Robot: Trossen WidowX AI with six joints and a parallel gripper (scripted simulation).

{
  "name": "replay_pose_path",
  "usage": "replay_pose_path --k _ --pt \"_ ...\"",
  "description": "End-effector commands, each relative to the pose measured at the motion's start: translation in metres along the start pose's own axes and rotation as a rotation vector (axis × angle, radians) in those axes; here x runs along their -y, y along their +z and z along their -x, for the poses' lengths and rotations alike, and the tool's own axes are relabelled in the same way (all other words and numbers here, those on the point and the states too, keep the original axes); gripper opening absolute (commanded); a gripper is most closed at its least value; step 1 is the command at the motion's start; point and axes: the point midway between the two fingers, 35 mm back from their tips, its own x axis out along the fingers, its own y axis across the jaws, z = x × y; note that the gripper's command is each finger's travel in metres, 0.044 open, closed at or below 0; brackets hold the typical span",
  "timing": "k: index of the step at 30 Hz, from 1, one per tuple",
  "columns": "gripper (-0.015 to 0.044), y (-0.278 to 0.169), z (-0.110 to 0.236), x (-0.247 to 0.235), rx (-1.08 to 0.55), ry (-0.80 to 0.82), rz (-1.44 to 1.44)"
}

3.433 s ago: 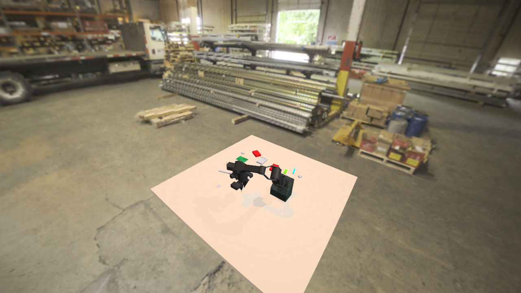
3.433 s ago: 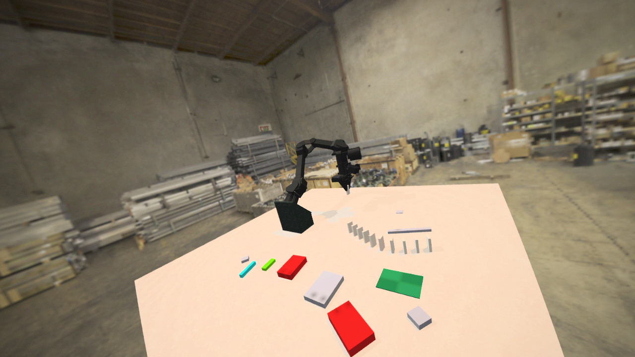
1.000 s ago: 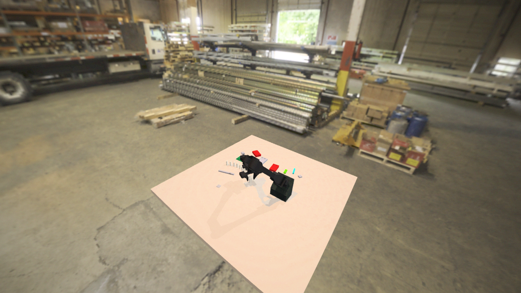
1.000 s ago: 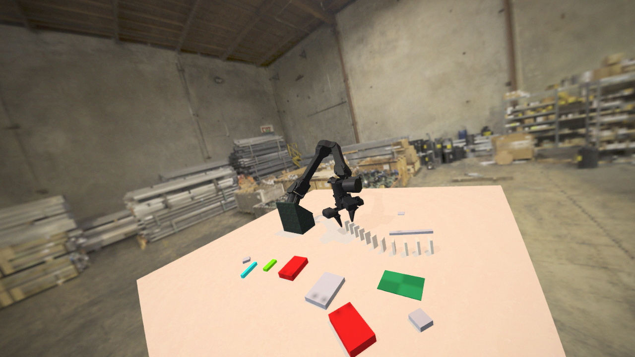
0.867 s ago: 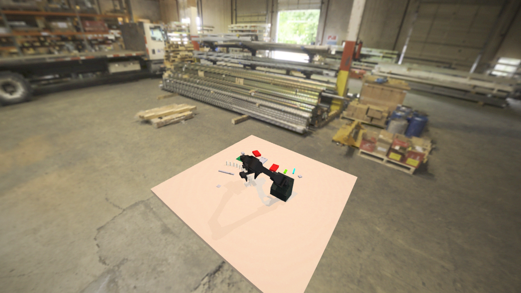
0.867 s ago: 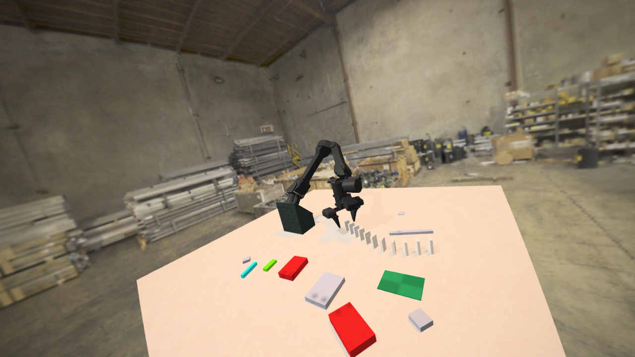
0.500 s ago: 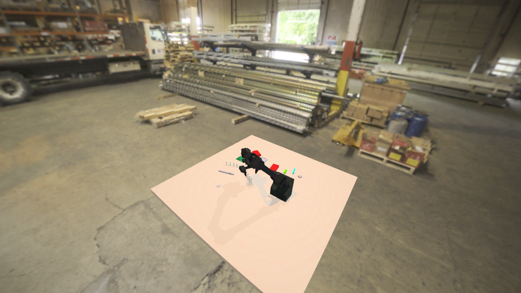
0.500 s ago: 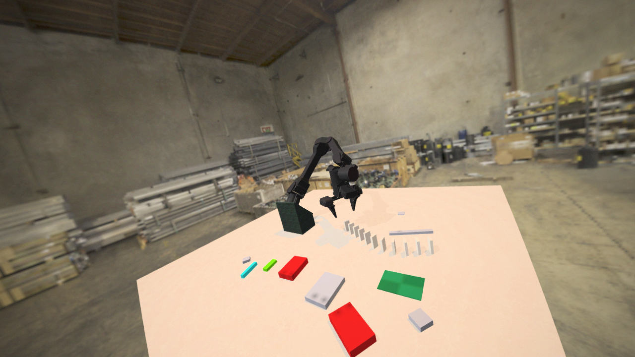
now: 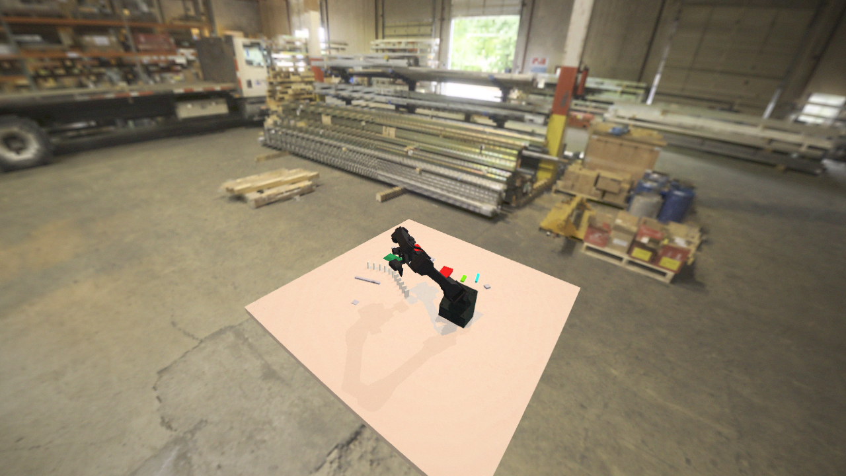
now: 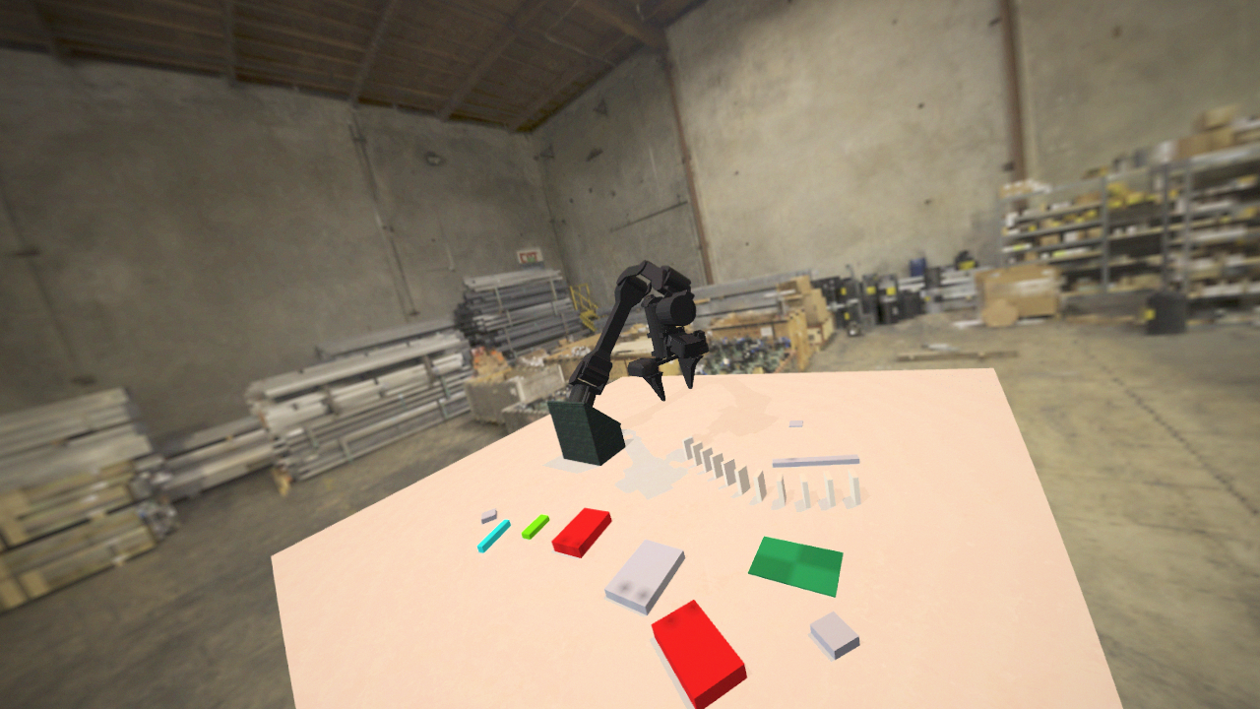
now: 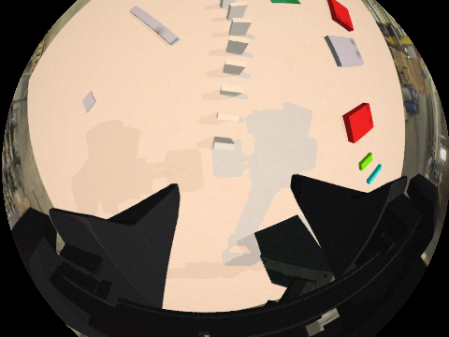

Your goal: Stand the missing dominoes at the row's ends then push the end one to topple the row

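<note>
A curved row of grey dominoes (image 10: 766, 481) (image 9: 387, 275) (image 11: 232, 25) stands on the pale pink mat (image 10: 969, 547) (image 9: 414, 391) (image 11: 112, 150). The end domino nearest the arm's base (image 10: 688, 447) (image 9: 406, 291) (image 11: 224, 144) stands upright in line with the others. My gripper (image 10: 674, 386) (image 9: 400, 270) (image 11: 236, 183) is open and empty. It hangs well above that end domino, a little to the base side of it, with nothing between the fingers.
A long grey bar (image 10: 814, 460) (image 11: 153, 25) lies beside the row, and a small grey tile (image 10: 795, 422) (image 11: 89, 101) lies beyond it. A green slab (image 10: 795, 564), two red blocks (image 10: 581, 532) (image 10: 697, 652), grey blocks (image 10: 645, 574) (image 10: 833, 634) and lime (image 10: 535, 526) and cyan (image 10: 493, 535) sticks lie on the other side. The arm's base (image 10: 586, 431) stands near the row's end.
</note>
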Motion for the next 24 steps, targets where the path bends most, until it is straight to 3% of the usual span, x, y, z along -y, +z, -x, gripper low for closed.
replay_pose_path --k 1,9,12,24 --pt "0.0282 -0.009 -0.014 -0.003 -0.009 0.001 0.337" --pt "0.0072 -0.032 -0.05 -0.006 -0.007 0.011 1.236" --pt "0.0 -0.036 -0.057 -0.006 -0.006 0.013 1.401" --pt "0.0 -0.036 -0.057 -0.006 -0.006 0.013 1.401"
